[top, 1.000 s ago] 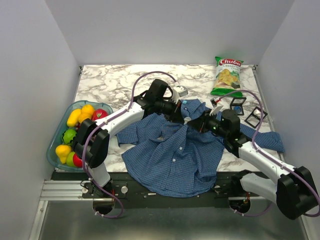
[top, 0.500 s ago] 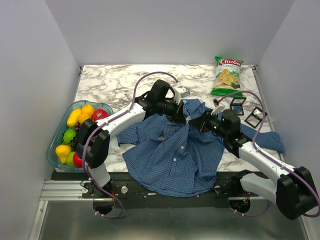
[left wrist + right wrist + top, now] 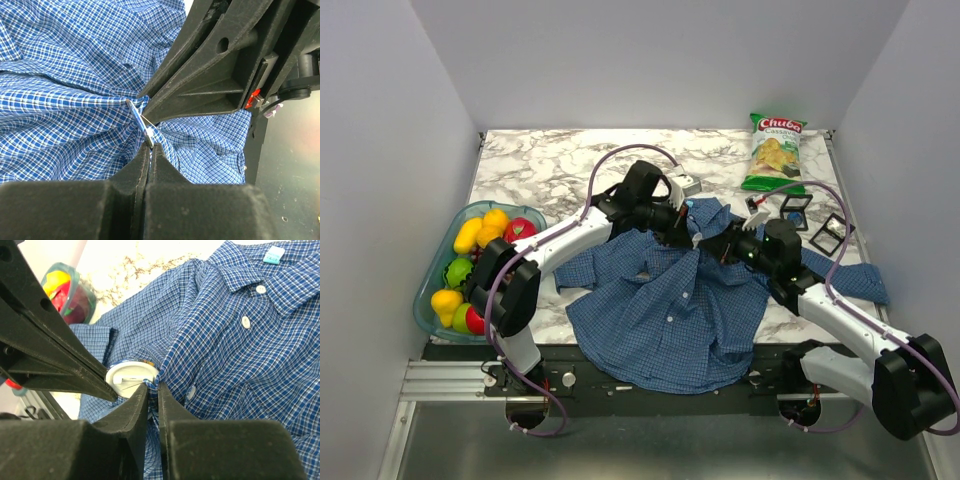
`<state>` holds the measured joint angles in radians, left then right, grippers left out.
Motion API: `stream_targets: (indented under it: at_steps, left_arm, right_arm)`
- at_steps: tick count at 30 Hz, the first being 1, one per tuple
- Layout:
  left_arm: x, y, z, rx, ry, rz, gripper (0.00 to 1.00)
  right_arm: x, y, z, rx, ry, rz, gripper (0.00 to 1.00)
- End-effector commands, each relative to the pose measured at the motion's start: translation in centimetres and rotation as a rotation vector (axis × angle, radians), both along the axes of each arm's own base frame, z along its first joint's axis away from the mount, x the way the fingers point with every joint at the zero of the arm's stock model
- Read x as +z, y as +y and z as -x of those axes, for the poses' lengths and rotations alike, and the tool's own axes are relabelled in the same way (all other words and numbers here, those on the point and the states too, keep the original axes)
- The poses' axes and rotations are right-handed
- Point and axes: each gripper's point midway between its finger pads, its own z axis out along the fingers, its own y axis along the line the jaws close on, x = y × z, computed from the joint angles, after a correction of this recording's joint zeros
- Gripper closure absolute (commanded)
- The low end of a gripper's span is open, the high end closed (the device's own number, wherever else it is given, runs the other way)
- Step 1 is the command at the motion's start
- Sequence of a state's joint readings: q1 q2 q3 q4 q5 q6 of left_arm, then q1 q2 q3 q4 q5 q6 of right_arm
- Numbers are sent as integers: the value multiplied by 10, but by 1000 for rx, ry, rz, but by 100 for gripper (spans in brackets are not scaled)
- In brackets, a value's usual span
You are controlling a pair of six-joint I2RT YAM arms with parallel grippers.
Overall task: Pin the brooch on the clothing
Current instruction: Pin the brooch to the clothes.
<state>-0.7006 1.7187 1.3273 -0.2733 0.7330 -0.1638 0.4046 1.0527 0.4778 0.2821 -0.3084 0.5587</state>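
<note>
The clothing (image 3: 670, 310), a blue checked shirt, lies spread over the near middle of the table. Both grippers meet just below its collar. My left gripper (image 3: 688, 236) is shut on the edge of the brooch (image 3: 129, 375), a round disc whose white back and thin pin face the right wrist camera. From the left wrist the brooch (image 3: 141, 126) shows edge-on at the tips of the left gripper (image 3: 150, 146), against bunched clothing (image 3: 65, 100). My right gripper (image 3: 152, 386) is shut on a raised fold of the clothing (image 3: 240, 355), right beside the pin.
A bowl of toy fruit (image 3: 470, 265) stands at the left table edge. A green chips bag (image 3: 775, 152) lies at the back right, with small black frames (image 3: 830, 232) near it. A small grey-white camera (image 3: 682, 183) sits on the left arm.
The left gripper with the brooch has edged slightly right toward the right gripper. The right jaws have narrowed a little on the fabric fold.
</note>
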Motion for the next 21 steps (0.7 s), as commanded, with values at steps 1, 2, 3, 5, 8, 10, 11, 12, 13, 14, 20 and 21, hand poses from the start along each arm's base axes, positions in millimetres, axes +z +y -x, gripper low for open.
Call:
stream_targets:
  at_steps: [1,2,3,5,8,10,11,12,13,14,20,21]
  left_arm:
    - [-3,-4,42,-134,98,-6,100]
    - [-6,-3,42,-134,105,-14,100]
    - [-6,-2,39,-132,107,-12,100]
    - [-5,0,38,-135,104,-9,100]
    - [-4,4,34,-134,106,-2,100]
    - [-5,7,29,-124,111,1,100]
    - [-5,8,29,-126,117,4,100]
    - [-5,8,28,-125,120,5,100]
    - [-4,9,26,-123,118,6,100]
    - [-5,10,28,-128,122,6,100]
    - [-6,11,25,-128,127,11,100]
    - [-6,11,25,-129,126,12,100]
  right_arm:
    - [35,-4,-13,9,-168,17,77]
    - [35,-5,-12,8,-176,23,76]
    - [38,-6,-11,10,-194,28,74]
    - [38,-6,-9,24,-217,51,71]
    - [41,-7,-5,48,-245,82,65]
    - [40,-9,-2,59,-255,98,62]
    - [42,-9,-1,73,-269,108,61]
    - [40,-10,0,80,-264,116,57]
    - [39,-10,1,90,-267,123,56]
    - [39,-11,3,106,-276,132,54]
    - [39,-2,19,268,-310,128,40]
    - [37,1,22,297,-303,129,40]
